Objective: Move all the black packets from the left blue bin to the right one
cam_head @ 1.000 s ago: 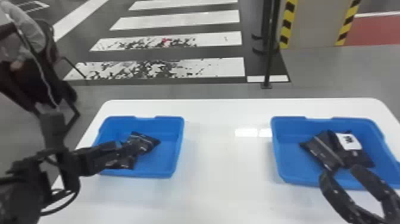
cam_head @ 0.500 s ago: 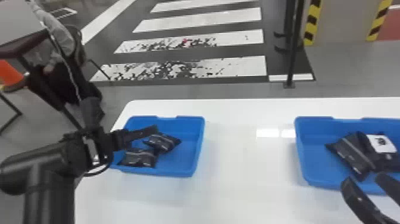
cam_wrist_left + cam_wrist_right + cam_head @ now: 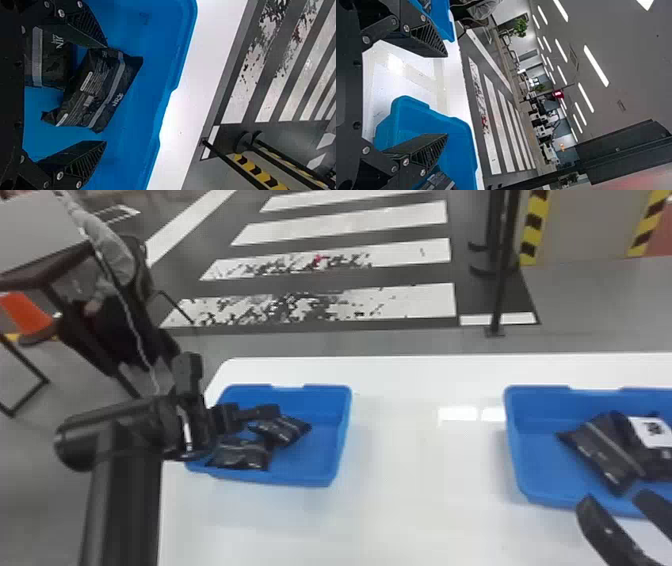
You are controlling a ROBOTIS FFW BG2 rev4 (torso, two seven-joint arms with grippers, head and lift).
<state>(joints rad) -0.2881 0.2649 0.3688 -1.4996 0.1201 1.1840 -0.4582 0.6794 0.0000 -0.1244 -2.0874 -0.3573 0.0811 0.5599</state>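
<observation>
My left gripper [image 3: 260, 413] is over the left blue bin [image 3: 320, 478], close above two black packets. One packet [image 3: 284, 430] lies towards the bin's middle and the other [image 3: 241, 454] nearer its front. In the left wrist view, my left gripper [image 3: 106, 95] stands open, with a packet [image 3: 99, 89] between and just beyond its fingers. My right gripper [image 3: 615, 502] is by the front rim of the right blue bin [image 3: 525, 470], which holds black packets [image 3: 600, 447], one with a white label. In the right wrist view, my right gripper [image 3: 447, 95] is open and empty.
A white table [image 3: 415, 490] carries both bins, with a wide gap between them. Behind it stands a dark post [image 3: 501, 280] on the floor. A person sits beyond the table's far left corner, near an orange cone [image 3: 25, 315].
The head view has turned left, so both bins show farther right. My left arm has shifted over the left bin, uncovering the packets. The packets in the right bin look unchanged.
</observation>
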